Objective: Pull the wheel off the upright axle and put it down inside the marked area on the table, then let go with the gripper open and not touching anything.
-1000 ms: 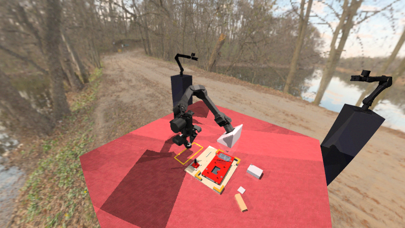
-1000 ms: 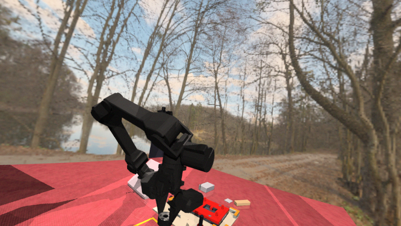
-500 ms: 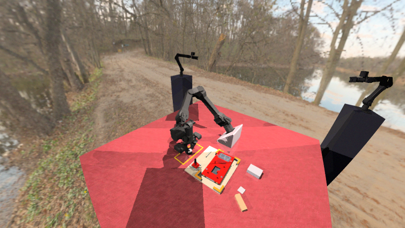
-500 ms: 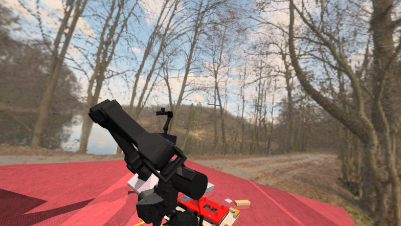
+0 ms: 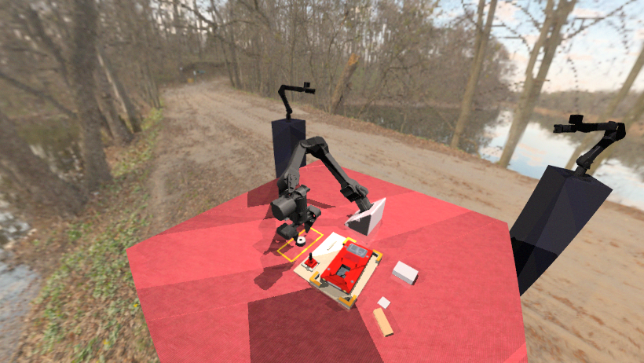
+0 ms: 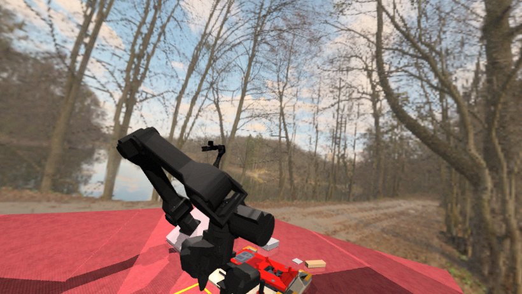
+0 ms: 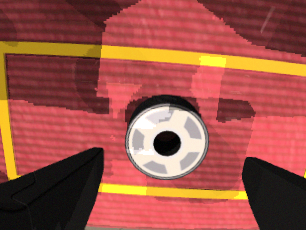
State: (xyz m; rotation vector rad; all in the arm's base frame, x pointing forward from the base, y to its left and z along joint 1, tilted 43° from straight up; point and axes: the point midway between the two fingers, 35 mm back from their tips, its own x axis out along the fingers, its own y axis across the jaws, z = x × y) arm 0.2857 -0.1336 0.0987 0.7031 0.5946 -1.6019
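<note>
The arm [image 5: 315, 153] rises from its white base [image 5: 367, 216], folds at a high elbow and drops steeply toward 7 o'clock of the base, wrist pointing straight down over the yellow outline [image 5: 301, 244]. The gripper [image 7: 169, 195] is spread, both fingers standing well apart from the wheel [image 7: 166, 142] and touching nothing, so the wheel is released. The wheel lies flat on the red table [image 5: 203, 279] inside the outline, close to its 6 o'clock edge in the wrist view; in the top view it shows as a small white disc [image 5: 300, 240] just under the gripper. It is a round, pale grey disc with a dark rim, a ring of darker grey segments and a black centre hole. The axle [image 5: 310, 258] is a thin dark upright pin on a small red block, at 4 o'clock of the wheel, on the beige board [image 5: 335, 291]. In the exterior view the arm's bulk hides the wheel and most of the outline, and the frame's lower edge cuts off the gripper. The fingertips come into the wrist view from the bottom corners. The table surface is finely ribbed, crossed by angular shadows
</note>
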